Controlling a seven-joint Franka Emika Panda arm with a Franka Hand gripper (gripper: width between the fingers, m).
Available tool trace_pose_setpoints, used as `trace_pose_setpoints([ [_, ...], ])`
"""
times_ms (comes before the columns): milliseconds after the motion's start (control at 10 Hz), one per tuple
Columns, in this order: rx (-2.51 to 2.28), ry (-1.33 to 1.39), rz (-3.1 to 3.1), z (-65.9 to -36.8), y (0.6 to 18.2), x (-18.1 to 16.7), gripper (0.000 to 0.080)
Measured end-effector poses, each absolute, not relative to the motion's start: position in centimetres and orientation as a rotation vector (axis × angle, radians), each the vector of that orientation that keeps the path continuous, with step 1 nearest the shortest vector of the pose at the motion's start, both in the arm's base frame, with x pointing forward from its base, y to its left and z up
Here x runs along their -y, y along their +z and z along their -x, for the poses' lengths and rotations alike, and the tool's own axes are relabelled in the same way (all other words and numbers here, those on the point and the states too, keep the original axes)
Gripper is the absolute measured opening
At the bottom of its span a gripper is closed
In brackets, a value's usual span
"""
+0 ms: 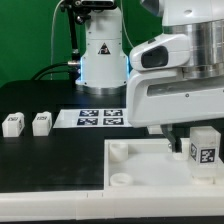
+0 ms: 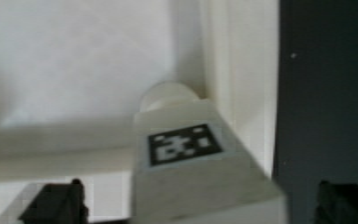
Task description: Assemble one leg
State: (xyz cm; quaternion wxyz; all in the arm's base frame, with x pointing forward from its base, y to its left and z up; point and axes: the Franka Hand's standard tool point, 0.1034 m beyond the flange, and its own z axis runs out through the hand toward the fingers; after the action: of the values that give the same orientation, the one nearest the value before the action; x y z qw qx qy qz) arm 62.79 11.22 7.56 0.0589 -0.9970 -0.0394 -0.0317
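Pincer [image 2: 199,205]: spread wide and gripping nothing. In the wrist view its two dark fingertips [image 2: 55,205] stand one on each side of the leg [image 2: 190,150], with a clear gap between each tip and the leg's flanks, so no contact is seen. The leg lies centred between the fingertips, its black-and-white tag facing the wrist camera and its rounded end pointing away from the pincer. Beyond the leg lies the white panel [image 2: 69,80], and on one side a strip of the dark surface [image 2: 327,90] shows past the panel's edge. The exterior view adds what the wrist view lacks. The leg stands upright on the panel directly below the arm [image 1: 175,70], and whether its foot sits in a socket cannot be told. Two round sockets [image 1: 120,152] lie on the panel well away from the pincer, toward the exterior view's left. Two further legs [image 1: 12,124] rest on the surface far from the pincer on that same side, and the marker board [image 1: 100,118] lies between them and the arm. In the exterior view the leg partly hides one of the fingers, so their spread can be read only from the wrist view.
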Motion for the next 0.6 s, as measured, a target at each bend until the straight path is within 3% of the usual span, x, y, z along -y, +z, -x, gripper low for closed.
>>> trace_pose_setpoints([
  [200, 0.059, -0.091, 3.019, -62.73, 7.52, -11.39, 0.0649],
  [300, 0.008, -0.087, 3.016, -62.73, 7.51, -11.41, 0.0560],
  [400, -0.175, -0.075, 3.006, -62.71, 7.51, -11.52, 0.0560],
  [500, -0.314, -0.065, 2.989, -62.70, 7.50, -11.58, 0.0343],
  [600, -0.475, -0.053, 2.964, -62.70, 7.49, -11.53, 0.0294],
])
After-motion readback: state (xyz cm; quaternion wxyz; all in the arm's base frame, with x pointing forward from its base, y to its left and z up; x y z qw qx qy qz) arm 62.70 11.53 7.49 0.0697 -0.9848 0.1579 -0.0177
